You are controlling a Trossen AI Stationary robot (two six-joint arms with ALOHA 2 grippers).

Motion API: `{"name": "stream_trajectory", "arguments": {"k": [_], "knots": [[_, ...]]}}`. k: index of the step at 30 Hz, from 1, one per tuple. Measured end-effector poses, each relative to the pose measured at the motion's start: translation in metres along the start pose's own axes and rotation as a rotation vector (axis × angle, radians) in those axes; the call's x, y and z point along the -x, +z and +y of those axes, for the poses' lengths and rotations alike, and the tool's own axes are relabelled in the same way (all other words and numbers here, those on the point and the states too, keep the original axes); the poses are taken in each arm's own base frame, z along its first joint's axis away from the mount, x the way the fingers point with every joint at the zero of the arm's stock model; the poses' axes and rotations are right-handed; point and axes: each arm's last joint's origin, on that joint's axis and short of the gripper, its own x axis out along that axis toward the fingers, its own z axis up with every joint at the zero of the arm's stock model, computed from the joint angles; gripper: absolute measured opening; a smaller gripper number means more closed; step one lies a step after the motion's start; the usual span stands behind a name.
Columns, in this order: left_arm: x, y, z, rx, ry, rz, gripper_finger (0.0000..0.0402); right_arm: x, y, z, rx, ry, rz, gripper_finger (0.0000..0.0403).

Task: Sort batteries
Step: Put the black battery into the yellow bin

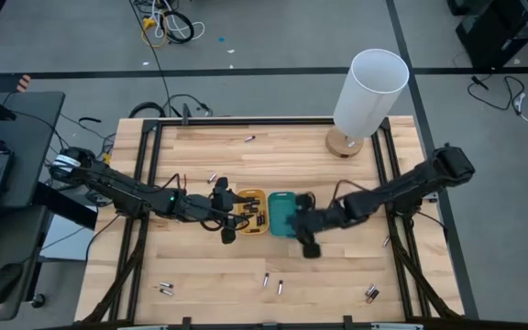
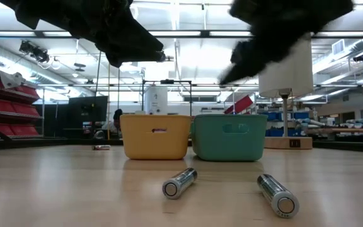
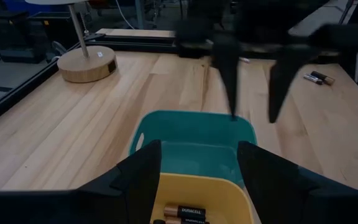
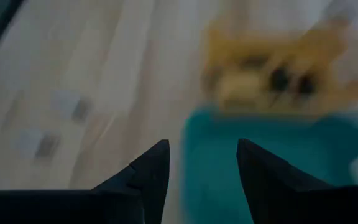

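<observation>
A yellow tray (image 1: 252,211) and a teal tray (image 1: 280,213) stand side by side at the table's middle. Several batteries (image 3: 191,211) lie in the yellow tray. More batteries lie loose on the wood: near the far edge (image 1: 250,138), left of the trays (image 1: 214,177), and along the near edge (image 1: 266,280) (image 1: 371,293) (image 1: 165,290). My left gripper (image 3: 199,174) is open and hovers over the yellow tray's left end. My right gripper (image 4: 202,163) is open over the teal tray's right end, with nothing between its fingers.
A lamp with a white shade (image 1: 371,92) and a round wooden base (image 1: 345,144) stands at the far right corner. Two batteries (image 2: 180,183) (image 2: 277,195) lie on the bare wood just in front of the trays. Black frame rails (image 1: 149,183) run along both table sides.
</observation>
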Motion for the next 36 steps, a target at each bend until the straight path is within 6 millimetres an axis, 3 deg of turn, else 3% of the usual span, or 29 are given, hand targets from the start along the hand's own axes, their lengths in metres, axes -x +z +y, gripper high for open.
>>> {"name": "stream_trajectory", "arguments": {"k": [6, 11, 18, 28, 36], "knots": [[0.000, 0.000, 0.000, 0.000, 0.000, 0.000, 0.0227, 0.013, -0.038, 0.046, 0.050, 0.071, 0.282, 0.0170], [0.000, 0.000, 0.000, 0.002, 0.000, -0.003, 0.0227, 0.030, -0.057, 0.081, 0.009, 0.107, 0.340, 0.0169], [0.000, 0.001, 0.002, 0.006, 0.052, -0.019, 0.0227, 0.056, -0.087, 0.124, 0.093, 0.179, 0.408, 0.0169], [0.000, 0.002, 0.003, -0.013, 0.099, -0.028, 0.0227, 0.090, -0.120, 0.161, 0.064, 0.280, 0.519, 0.0155], [0.000, 0.002, 0.004, -0.014, 0.126, -0.032, 0.0227, 0.107, -0.124, 0.174, 0.095, 0.350, 0.597, 0.0114]]}}
